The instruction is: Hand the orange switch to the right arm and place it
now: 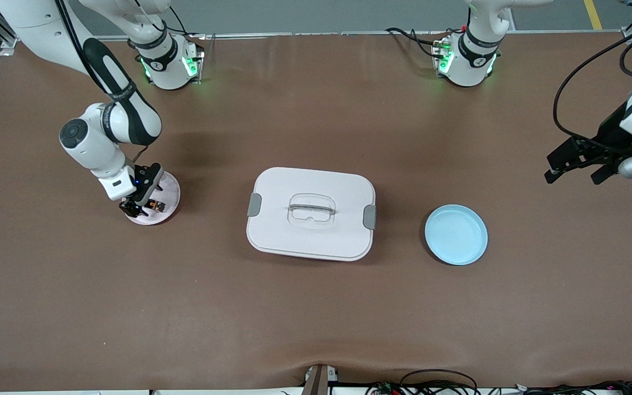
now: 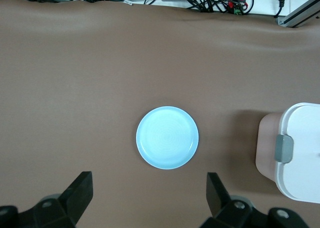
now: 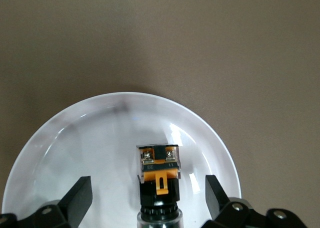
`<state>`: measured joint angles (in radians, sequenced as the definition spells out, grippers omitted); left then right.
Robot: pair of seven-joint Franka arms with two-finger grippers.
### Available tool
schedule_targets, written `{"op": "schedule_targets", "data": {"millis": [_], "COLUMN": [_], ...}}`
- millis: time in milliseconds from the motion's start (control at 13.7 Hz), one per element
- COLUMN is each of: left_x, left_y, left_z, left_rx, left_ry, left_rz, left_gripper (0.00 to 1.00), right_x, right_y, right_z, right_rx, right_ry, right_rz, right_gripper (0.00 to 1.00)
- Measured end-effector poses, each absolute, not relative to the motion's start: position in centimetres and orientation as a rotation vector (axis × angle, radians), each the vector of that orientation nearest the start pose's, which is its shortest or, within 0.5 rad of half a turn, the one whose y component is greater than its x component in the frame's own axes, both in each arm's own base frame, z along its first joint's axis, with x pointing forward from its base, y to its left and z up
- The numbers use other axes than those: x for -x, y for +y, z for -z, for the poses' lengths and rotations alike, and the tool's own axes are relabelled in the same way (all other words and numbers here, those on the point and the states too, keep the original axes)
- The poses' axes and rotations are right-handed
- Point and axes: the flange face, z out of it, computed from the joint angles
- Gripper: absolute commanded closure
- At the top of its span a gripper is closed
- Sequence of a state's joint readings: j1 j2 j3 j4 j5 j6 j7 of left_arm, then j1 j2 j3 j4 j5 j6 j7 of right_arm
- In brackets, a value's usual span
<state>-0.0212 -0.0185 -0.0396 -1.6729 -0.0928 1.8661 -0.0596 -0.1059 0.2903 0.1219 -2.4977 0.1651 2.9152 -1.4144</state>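
Observation:
The orange switch (image 1: 154, 207) is a tiny black block with an orange section. It lies on a small whitish plate (image 1: 170, 192) toward the right arm's end of the table. My right gripper (image 1: 139, 207) is low over this plate and open. In the right wrist view the switch (image 3: 159, 175) sits between the spread fingers (image 3: 75, 200) without touching them, and the plate (image 3: 75, 148) fills the view below. My left gripper (image 1: 576, 174) is open and empty, held in the air over the left arm's end of the table. It also shows in the left wrist view (image 2: 149, 200).
A white lidded box (image 1: 311, 213) with grey latches stands mid-table. A light blue plate (image 1: 456, 235) lies beside it toward the left arm's end. The blue plate (image 2: 167, 137) and a corner of the box (image 2: 300, 153) show in the left wrist view.

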Motion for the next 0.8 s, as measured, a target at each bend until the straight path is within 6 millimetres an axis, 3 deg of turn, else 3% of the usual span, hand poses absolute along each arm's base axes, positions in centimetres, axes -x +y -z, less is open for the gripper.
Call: {"op": "schedule_targets", "data": {"millis": [219,438,583,802], "left_x": [-56.8,-55.9,-55.4,-54.9], "left_y": [-3.9,-3.7,-3.7,-3.7], "left_z": [-63.4,-63.0,-62.6,-62.9], "left_rx": [3.23,3.235,3.235,3.234], "left_ry": [-0.027,-0.024,-0.021,-0.021], "left_rz": [0.299,0.156,0.08,0.067], "left_gripper": [0.0,0.0,0.0,0.0], "right_x": [-48.0,-49.2,-50.4,-52.3], "right_y": [0.1,0.3,0.4,0.8], "right_z": [-18.5,-19.9,-22.2,-27.2], "right_rx": [2.538,2.505,2.488,2.489], "right_ry": [-1.821,-1.785,-1.743,-1.59], "right_rz": [0.208,0.156,0.123,0.028], "right_gripper": [0.0,0.0,0.0,0.0]}}
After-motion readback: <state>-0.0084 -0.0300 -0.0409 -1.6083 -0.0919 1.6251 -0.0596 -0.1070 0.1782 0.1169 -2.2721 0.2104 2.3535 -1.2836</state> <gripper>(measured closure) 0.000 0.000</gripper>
